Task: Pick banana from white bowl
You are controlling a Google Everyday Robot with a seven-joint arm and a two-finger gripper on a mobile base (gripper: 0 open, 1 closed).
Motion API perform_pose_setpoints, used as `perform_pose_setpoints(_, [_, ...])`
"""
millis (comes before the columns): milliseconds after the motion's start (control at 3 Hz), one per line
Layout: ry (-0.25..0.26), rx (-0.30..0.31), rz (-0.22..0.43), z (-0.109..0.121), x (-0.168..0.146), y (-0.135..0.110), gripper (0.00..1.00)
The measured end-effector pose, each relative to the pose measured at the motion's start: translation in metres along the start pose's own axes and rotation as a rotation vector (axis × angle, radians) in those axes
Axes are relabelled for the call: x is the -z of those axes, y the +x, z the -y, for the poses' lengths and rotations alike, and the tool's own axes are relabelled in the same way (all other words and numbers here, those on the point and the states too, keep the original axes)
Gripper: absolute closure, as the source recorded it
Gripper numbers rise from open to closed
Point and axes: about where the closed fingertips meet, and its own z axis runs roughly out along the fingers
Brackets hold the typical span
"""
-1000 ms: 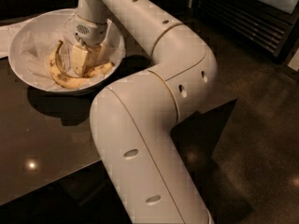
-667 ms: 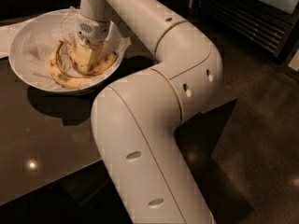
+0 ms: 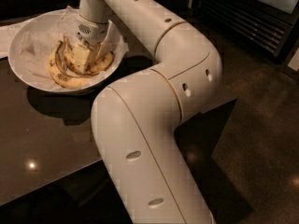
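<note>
The white bowl (image 3: pixel 22 37) stands on the dark table at the upper left, lined with crumpled white paper. Two speckled yellow bananas lie in it. The hooked banana (image 3: pixel 63 61) curls up on the left side of the gripper. The longer crescent banana (image 3: pixel 70 82) lies along the bowl's near side. My gripper (image 3: pixel 82 56) reaches down into the middle of the bowl from the wrist above and sits right against the hooked banana. Its tip hides part of the fruit.
The bowl sits on a glossy dark table (image 3: pixel 37 134), whose near edge runs under my arm. My large white arm (image 3: pixel 154 101) fills the middle of the view. A white sheet (image 3: pixel 4 41) lies left of the bowl. A dark grilled cabinet (image 3: pixel 252 17) stands at the back right.
The gripper has stayed down in the bowl among the bananas. The wrist and the arm have shifted slightly to the right in the view.
</note>
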Motion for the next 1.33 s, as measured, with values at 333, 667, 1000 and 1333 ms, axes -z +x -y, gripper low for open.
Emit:
perform_pose_setpoints(333, [0.034,0.011,0.026,-0.004,0.013,0.001,1.0])
perform_pose_setpoints(667, [0.018,0.044,0.045,-0.027,0.028,0.012,1.0])
perform_pose_setpoints(1000, [0.028,0.044,0.039,-0.03,0.031,0.01,1.0])
perform_pose_setpoints(1333, [0.036,0.039,0.03,-0.043,0.047,0.013,1.0])
